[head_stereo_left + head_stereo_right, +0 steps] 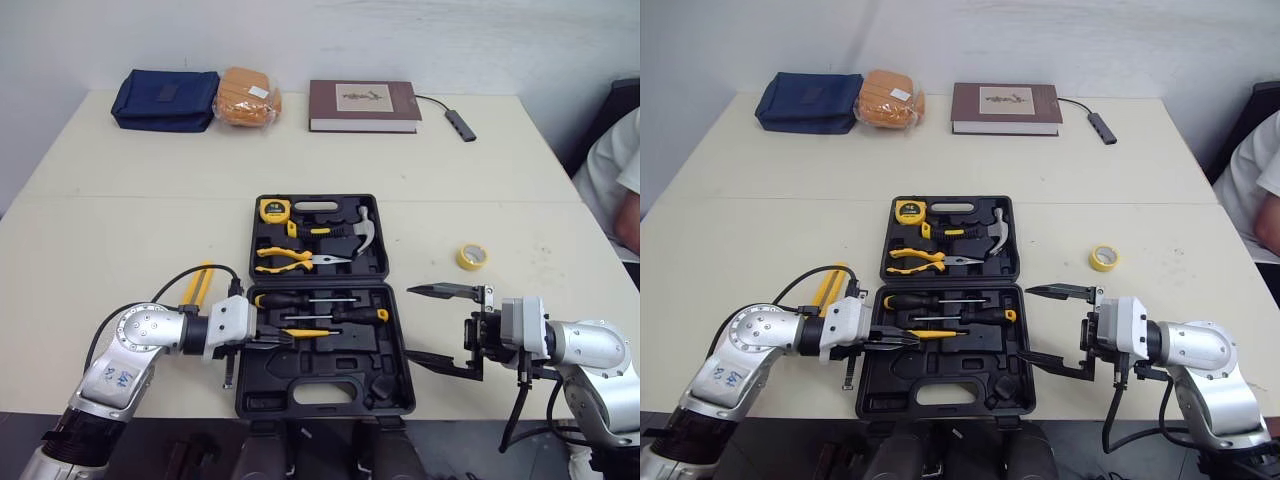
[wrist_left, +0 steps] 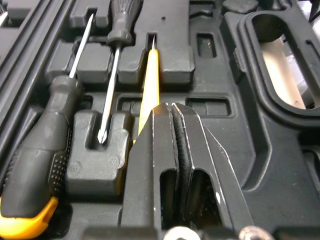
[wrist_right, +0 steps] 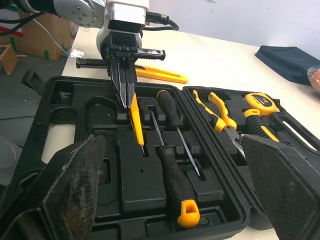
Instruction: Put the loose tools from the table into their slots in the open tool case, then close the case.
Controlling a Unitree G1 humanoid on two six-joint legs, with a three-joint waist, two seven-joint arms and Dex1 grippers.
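The open black tool case (image 1: 345,352) lies in front of me. Its far half holds a tape measure (image 1: 272,210), a hammer (image 1: 362,232) and yellow pliers (image 1: 290,260). The near half holds two black screwdrivers (image 3: 172,186) and a slim yellow screwdriver (image 2: 150,80) lying in its slot. My left gripper (image 2: 167,107) is shut, its tips pressing on the handle end of that yellow screwdriver; nothing shows between the fingers. My right gripper (image 1: 410,322) stands wide open at the case's right edge, holding nothing. A yellow knife-like tool (image 1: 195,285) lies left of the case. A yellow tape roll (image 1: 472,257) lies to its right.
At the table's far edge sit a navy pouch (image 1: 165,98), an orange bundle (image 1: 248,97), a brown book (image 1: 363,105) and a small hub on a cable (image 1: 460,125). A person (image 1: 615,180) sits at the right edge.
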